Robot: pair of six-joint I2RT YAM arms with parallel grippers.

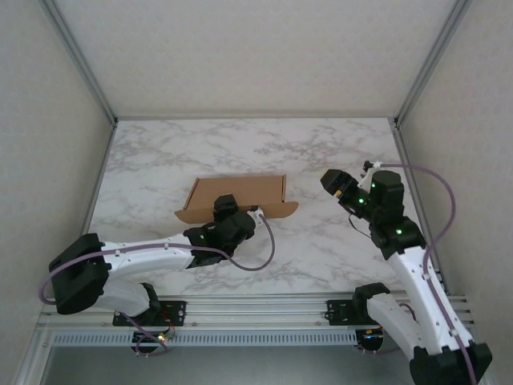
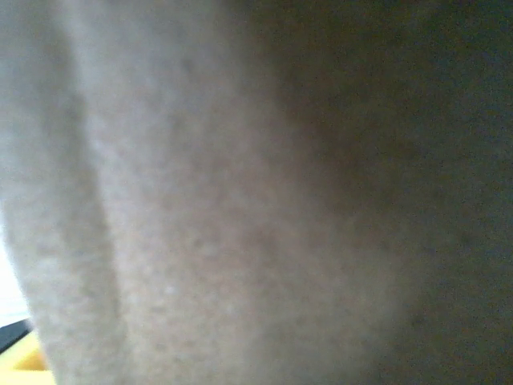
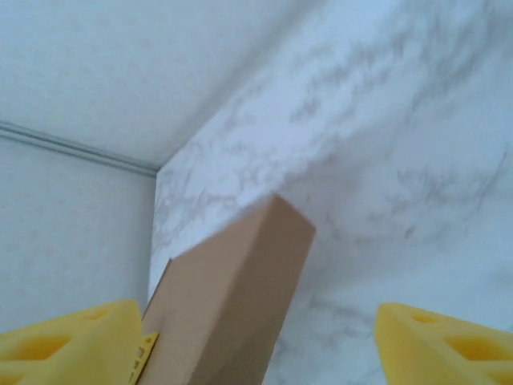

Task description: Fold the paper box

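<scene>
One paper box (image 1: 238,191) lies on the desk (image 1: 337,144). Left claw (image 1: 227,206) sits at its near edge — opening cannot be told; right claw (image 1: 331,180) stands wide, empty, nearby.

The paper box (image 1: 237,191) is showing plain, unprinted brown. The tabletop (image 1: 337,249) is showing white marble with grey veins running through it. The left arm (image 1: 152,258) and right arm (image 1: 417,273) are showing white shells and black joints, with purple cables (image 1: 273,241) trailing. The fingers (image 3: 437,345) of the right hand (image 3: 256,325) are showing bright yellow. The walls (image 1: 240,48) are looking pale off-white, finely speckled.
</scene>
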